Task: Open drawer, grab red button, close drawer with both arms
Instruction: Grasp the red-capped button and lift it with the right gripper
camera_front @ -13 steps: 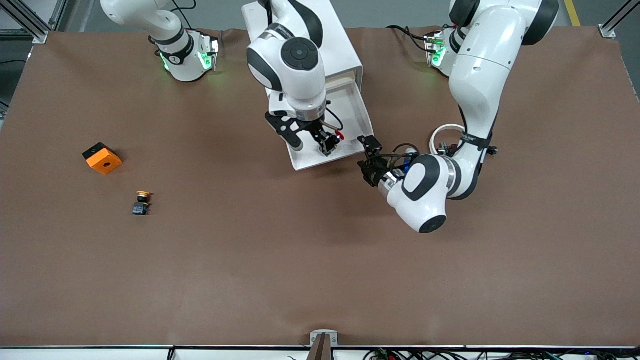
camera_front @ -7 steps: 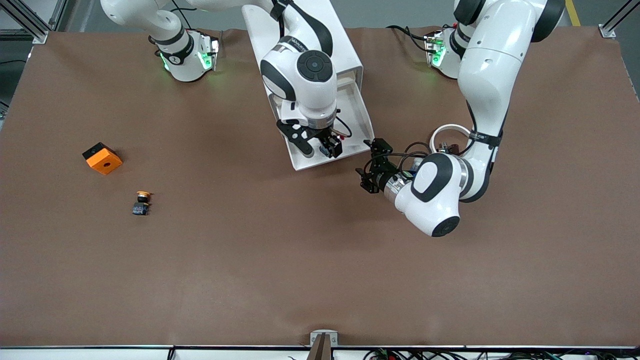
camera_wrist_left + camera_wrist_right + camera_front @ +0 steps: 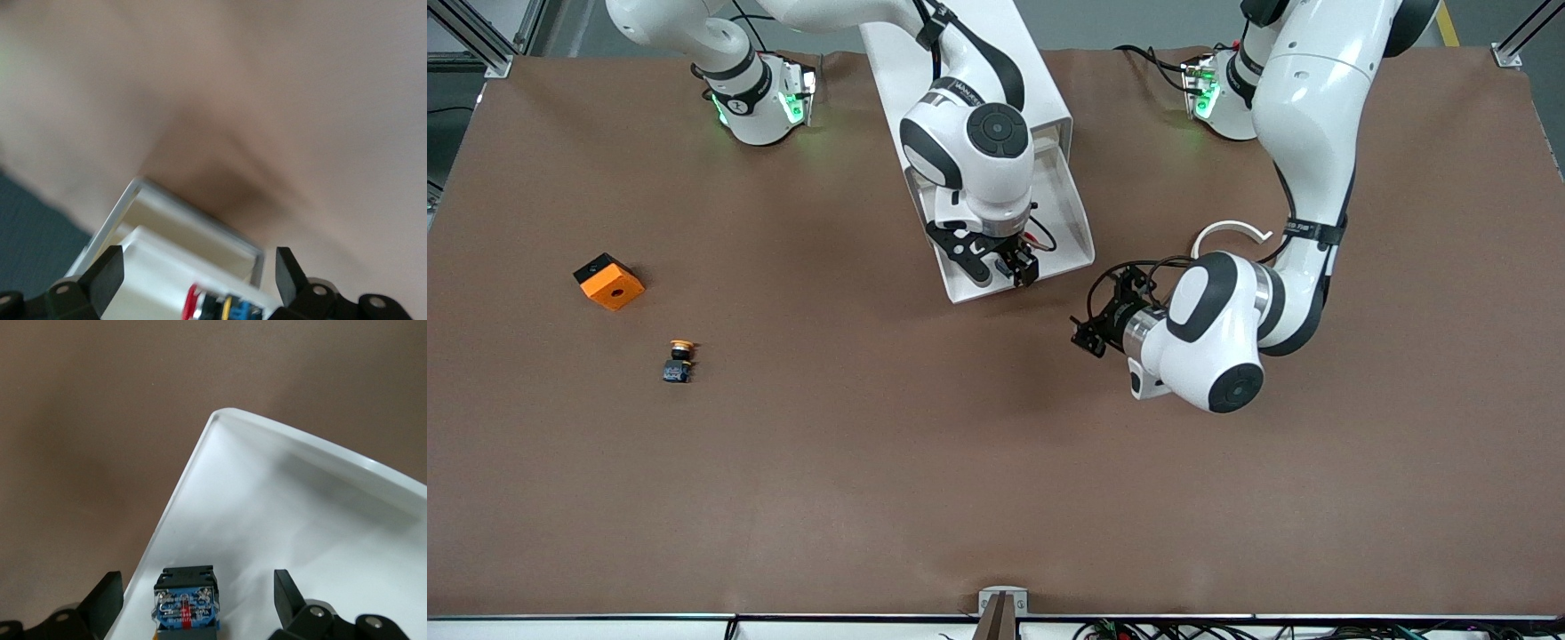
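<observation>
Brown bench (image 3: 960, 462), white cabinet (image 3: 1040, 98) between arm bases, drawer (image 3: 1072, 236) pulled open toward front camera. Opening done; grab under way, not finished; closing left.

Button (image 3: 185, 599) lying in drawer near front edge, blue-and-black body between spread fingers in right wrist view; red cap just visible beside right gripper (image 3: 1009, 265) in front view. Not yet gripped, judging by gap on both sides.

Right arm reaching from base over cabinet, wrist bent straight down into drawer, fingers released and straddling button.

Left gripper (image 3: 1096, 327) well above bench just off drawer's front corner, forearm near level, fingers (image 3: 107, 277) released, holding nothing; drawer front in its wrist view. Likely waiting to push drawer shut.

Yellow-capped button (image 3: 679, 360) and orange cube (image 3: 608, 281) toward right arm's end, untouched
</observation>
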Available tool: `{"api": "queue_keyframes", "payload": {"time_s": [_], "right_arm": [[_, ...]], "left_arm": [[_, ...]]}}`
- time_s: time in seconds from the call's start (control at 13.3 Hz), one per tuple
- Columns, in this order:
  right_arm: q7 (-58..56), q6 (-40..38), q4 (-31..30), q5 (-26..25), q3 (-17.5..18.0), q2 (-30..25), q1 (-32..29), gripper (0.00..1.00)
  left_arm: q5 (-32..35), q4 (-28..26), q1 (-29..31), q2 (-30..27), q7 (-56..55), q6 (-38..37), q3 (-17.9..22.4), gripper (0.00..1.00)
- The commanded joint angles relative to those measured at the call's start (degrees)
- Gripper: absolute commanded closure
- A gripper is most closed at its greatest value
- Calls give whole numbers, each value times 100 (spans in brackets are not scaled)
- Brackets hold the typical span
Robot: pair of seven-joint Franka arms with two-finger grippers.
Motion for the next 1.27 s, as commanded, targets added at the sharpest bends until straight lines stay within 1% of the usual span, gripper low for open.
{"api": "queue_keyframes", "payload": {"time_s": [0.0,0.15,0.3,0.38,0.45,0.53,0.67,0.75,0.9,1.05,1.12,1.2], "right_arm": [[22,102,163,-32,-53,108,82,0],[13,147,155,-15,-44,108,100,13],[4,155,155,11,-44,108,117,26],[4,155,155,46,-44,108,135,27],[4,156,163,56,-44,108,170,31],[4,164,155,64,-44,108,179,42],[4,208,155,134,-44,117,205,89],[4,208,155,135,-44,117,223,100],[-5,191,163,143,-44,108,223,100],[-109,103,303,178,-35,55,127,100],[-371,-158,478,396,-35,-6,22,100],[-800,-726,889,668,-53,-59,-162,100]], "left_arm": [[483,-138,-85,-204,459,564,0,0],[887,-190,-243,-274,835,819,0,0],[1109,-287,-279,-388,1109,1153,0,0],[1135,-314,-279,-441,1197,1267,8,0],[1127,-375,-287,-494,1215,1356,0,0],[1118,-419,-261,-520,1250,1391,-9,0],[1118,-428,-243,-512,1251,1392,-9,0],[1135,-419,-261,-512,1251,1426,17,0],[1170,-419,-244,-512,1268,1514,17,0],[1459,-410,-243,-486,1268,1803,0,0],[1617,-410,-261,-477,1268,1900,0,0],[1767,-419,-278,-477,1268,1919,0,0]]}}
